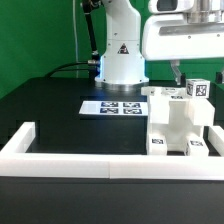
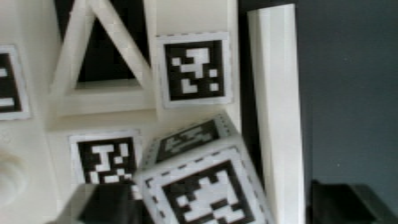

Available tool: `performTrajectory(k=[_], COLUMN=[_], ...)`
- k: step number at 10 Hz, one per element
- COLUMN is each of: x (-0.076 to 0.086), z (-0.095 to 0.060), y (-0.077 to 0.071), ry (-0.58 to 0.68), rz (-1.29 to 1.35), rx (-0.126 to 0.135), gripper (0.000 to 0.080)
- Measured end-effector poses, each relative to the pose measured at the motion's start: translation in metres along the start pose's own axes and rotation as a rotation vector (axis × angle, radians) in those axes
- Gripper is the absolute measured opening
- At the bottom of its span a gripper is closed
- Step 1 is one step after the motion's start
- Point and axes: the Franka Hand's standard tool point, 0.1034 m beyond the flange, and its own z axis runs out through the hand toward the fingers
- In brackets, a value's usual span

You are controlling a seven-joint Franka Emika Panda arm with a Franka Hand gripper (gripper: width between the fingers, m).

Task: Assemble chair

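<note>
The chair (image 1: pixel 180 125) is a clump of white blocks with black-and-white square tags (image 2: pixel 196 68) stuck on them. It stands on the black bench (image 1: pixel 50 105) at the exterior view's right, just beside the marker board (image 1: pixel 112 106). No words can be read. The arm's white base (image 1: pixel 120 60) has a black triangle sign (image 1: pixel 122 48). The arm reaches over the chair, and the gripper (image 1: pixel 179 74) points straight down, close above the chair's top. It is partly open. A low white wall (image 1: pixel 100 165) runs in front.
</note>
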Motion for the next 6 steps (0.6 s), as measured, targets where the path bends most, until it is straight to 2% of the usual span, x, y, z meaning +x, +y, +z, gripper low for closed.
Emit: performTrajectory(k=[1,2,6], x=[0.0001,0.0001,0.0001], z=[0.0,0.0,0.0], y=[0.0002,0.0003,0.0003], ry=[0.0,0.0,0.0], rz=[0.0,0.001,0.048], rx=[0.0,0.0,0.001], gripper=[0.0384,0.0284,0.0284])
